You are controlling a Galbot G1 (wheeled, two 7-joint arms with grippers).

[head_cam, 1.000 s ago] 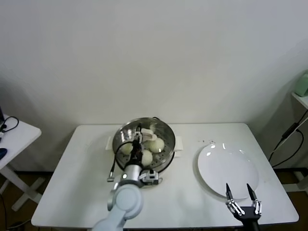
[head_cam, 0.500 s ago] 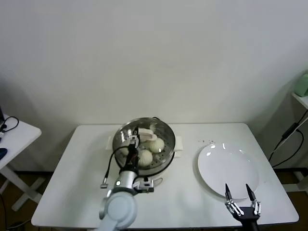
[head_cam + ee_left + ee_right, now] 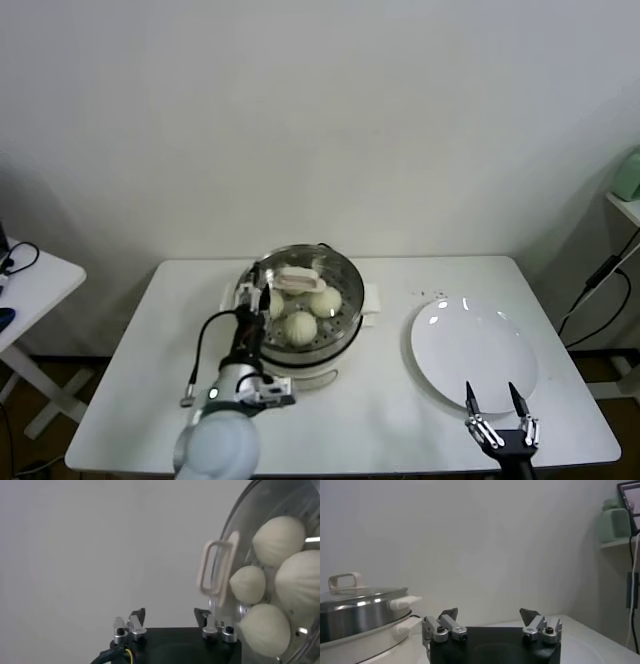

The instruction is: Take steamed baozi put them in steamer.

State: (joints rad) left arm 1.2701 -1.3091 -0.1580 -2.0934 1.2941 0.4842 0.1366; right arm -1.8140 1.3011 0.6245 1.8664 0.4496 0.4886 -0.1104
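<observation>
The left end effector [image 3: 262,300], fingers spread and empty, hangs at the steamer [image 3: 345,275] rim beside the baozi [image 3: 301,326]; it may knock the rim. Right end effector [image 3: 497,408] waits spread over the worktop [image 3: 150,350]

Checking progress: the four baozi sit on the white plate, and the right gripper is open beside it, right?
No: the baozi lie in the steamer, not on the white plate, as the left wrist view shows. The right gripper is open beside it.

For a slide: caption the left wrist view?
Open left gripper beside the steamer, four steamed baozi inside.
</observation>
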